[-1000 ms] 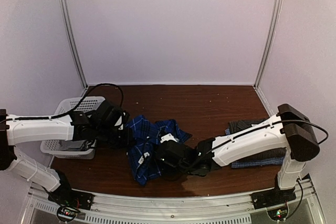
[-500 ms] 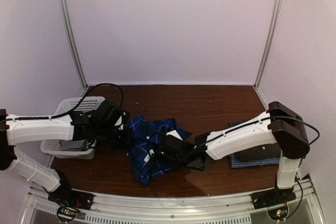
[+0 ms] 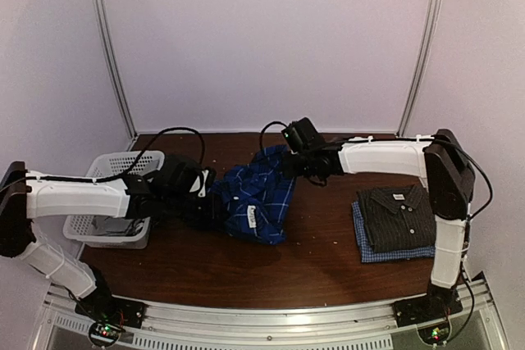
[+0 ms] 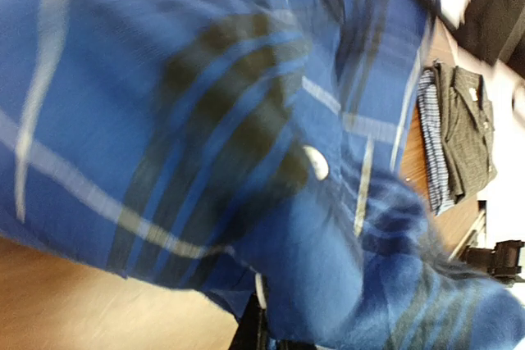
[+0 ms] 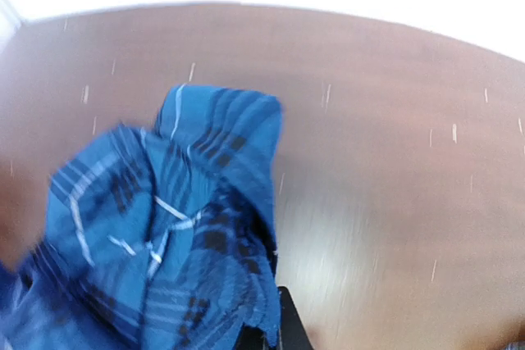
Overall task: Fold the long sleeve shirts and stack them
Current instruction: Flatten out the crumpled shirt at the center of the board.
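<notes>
Top external view, working from the near edge outward. Bare table (image 3: pixel 246 272) lies in front of both arm bases. At mid-depth on the left, the left gripper (image 3: pixel 203 196) is clenched on the near-left edge of the plaid shirt (image 3: pixel 261 194). The left wrist view is filled with blue cloth, so the pinch itself cannot be seen there. The white basket (image 3: pixel 98 171) sits just behind and left of that arm. On the right at the same depth, well apart from the plaid shirt, the dark grey shirt (image 3: pixel 399 215) lies folded on top of the pale blue shirt (image 3: pixel 385 254). Farther back, the right gripper (image 3: pixel 294 157) is closed on the far-right corner of the plaid shirt and holds it raised off the wood. The right wrist view shows cloth bunched at the fingers. The key relation is that the plaid shirt's long axis runs diagonally, near-left to far-right, strung between the two grips and sagging to the table in the middle. Judgement: the garment is bunched and not flat, so drawing the grips apart along that diagonal should come before any fold. The right arm is nearer the stack.
</notes>
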### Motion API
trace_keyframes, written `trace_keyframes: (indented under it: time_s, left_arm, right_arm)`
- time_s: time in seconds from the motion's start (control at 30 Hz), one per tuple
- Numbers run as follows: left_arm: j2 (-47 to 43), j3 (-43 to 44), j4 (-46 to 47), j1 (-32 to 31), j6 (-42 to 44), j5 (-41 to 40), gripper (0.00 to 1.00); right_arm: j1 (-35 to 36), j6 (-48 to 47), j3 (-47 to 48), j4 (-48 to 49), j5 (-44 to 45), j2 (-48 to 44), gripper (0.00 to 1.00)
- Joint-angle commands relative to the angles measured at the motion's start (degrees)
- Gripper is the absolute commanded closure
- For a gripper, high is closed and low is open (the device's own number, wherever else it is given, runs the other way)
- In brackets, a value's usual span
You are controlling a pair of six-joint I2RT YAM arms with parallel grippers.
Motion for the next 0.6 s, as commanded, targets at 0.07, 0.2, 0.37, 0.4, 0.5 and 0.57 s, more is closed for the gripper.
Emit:
trace_keyframes:
  time_s: [0.07, 0.2, 0.37, 0.4, 0.5, 0.57]
  left_arm:
    - [10.2, 3.5, 18.3, -0.4, -4.1, 6.0, 1.0]
    - [19.3, 8.9, 20.8, -2.7, -4.9, 6.8, 1.0]
    - [28.4, 13.3, 23.8, -5.5, -6.8, 10.6, 1.0]
    - [28.9, 13.5, 23.9, -6.1, -7.1, 10.8, 0.98]
    - [27.0, 12.9, 23.0, -7.9, -6.7, 9.2, 0.72]
    - [24.0, 11.7, 21.5, -8.8, -5.4, 6.7, 0.57]
  right_arm:
    - [-10.2, -7.5, 15.8, 1.3, -11.0, 13.5, 1.0]
    - [-14.7, -9.2, 27.7, -0.8, -15.1, 21.3, 1.0]
    - [-18.7, -9.4, 39.9, -5.1, -19.9, 28.9, 0.87]
    - [-19.0, -9.4, 41.4, -6.1, -20.4, 29.4, 0.81]
    - [-18.8, -9.8, 41.4, -8.3, -21.1, 27.4, 0.52]
    - [-18.1, -10.0, 38.7, -9.1, -20.1, 24.2, 0.37]
